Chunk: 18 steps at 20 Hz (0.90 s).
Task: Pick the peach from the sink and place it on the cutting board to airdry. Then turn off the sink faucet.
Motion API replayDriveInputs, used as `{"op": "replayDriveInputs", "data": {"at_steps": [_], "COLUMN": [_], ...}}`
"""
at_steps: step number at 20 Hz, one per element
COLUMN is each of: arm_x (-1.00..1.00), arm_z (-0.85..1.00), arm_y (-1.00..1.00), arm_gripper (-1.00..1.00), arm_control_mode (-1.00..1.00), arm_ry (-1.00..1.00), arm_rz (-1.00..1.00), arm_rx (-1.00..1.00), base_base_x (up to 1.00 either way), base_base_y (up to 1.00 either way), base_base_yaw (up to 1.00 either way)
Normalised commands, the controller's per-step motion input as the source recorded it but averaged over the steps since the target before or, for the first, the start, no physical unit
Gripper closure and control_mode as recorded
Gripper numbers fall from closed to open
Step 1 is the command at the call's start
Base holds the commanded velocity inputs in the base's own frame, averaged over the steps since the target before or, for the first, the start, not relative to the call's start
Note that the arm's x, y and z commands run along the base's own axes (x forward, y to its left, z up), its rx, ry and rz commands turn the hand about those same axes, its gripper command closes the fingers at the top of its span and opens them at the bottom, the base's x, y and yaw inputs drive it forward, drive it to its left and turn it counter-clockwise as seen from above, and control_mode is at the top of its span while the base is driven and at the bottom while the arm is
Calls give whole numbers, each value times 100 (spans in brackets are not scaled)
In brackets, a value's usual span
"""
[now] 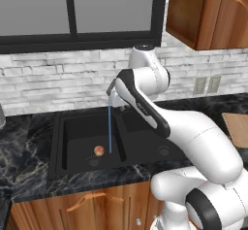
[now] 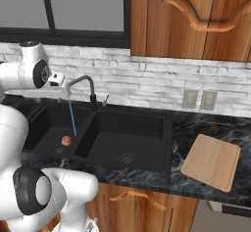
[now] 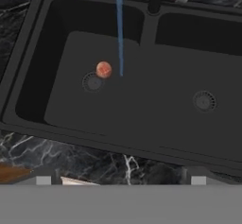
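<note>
The sink (image 2: 147,123) sits in the dark counter (image 2: 191,128). In its left basin the peach (image 2: 66,140) rests just beside the drain (image 2: 58,149), near the water stream (image 2: 72,117) falling from the faucet (image 2: 84,81). Right of the sink lies the cutting board (image 2: 212,161).

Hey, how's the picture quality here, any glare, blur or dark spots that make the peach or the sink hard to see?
Left base view: flat, even light, no glare; the peach stands out against the black sink, though the arm covers part of it. Right base view: slightly soft, the peach small but clear. Hand view: soft and low-detail, the basin dim and nearly shadowless, the water stream crisp blue.
</note>
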Motion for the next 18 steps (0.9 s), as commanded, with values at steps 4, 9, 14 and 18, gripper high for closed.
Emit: {"op": "replayDriveInputs", "data": {"at_steps": [4,9,14,18], "arm_x": [10,18,11,1], "arm_z": [-40,-59,-37,-9], "arm_y": [30,28,21,15], "arm_gripper": [-100,-100,-100,-100], "arm_control_mode": [-100,-100,-100,-100], "arm_ry": [3,2,0,0], "arm_rz": [9,7,7,4], "arm_rx": [2,3,2,0], "base_base_x": [0,0,0,0], "base_base_y": [0,0,0,0], "base_base_yaw": [0,0,0,0]}}
